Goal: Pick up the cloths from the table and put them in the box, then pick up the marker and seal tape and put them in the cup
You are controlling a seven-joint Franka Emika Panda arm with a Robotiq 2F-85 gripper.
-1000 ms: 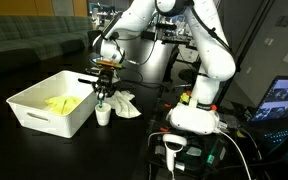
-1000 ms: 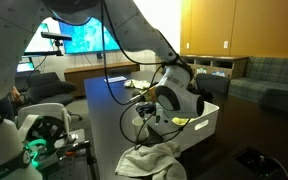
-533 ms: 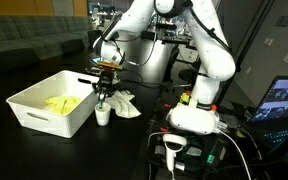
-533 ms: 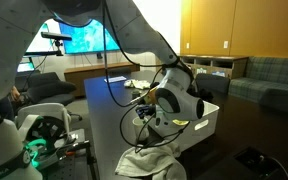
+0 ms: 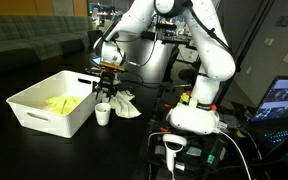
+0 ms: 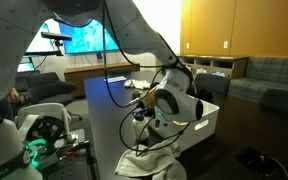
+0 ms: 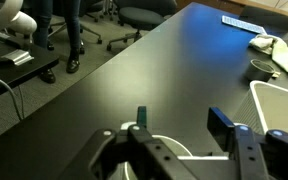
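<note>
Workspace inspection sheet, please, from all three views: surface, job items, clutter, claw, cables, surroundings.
Surface: black glossy table.
Job's things: white box holds a yellow cloth; a white cloth lies on the table beside the white cup; no marker at the claw; seal tape not identified with certainty.
Clutter: flat remote-like object near the far table edge.
Grippers: claw above the cup, jaws apart.
Cables: bundle by the robot base; black loop along the arm.
Surroundings: office chairs, sofa, wall screen.
</note>
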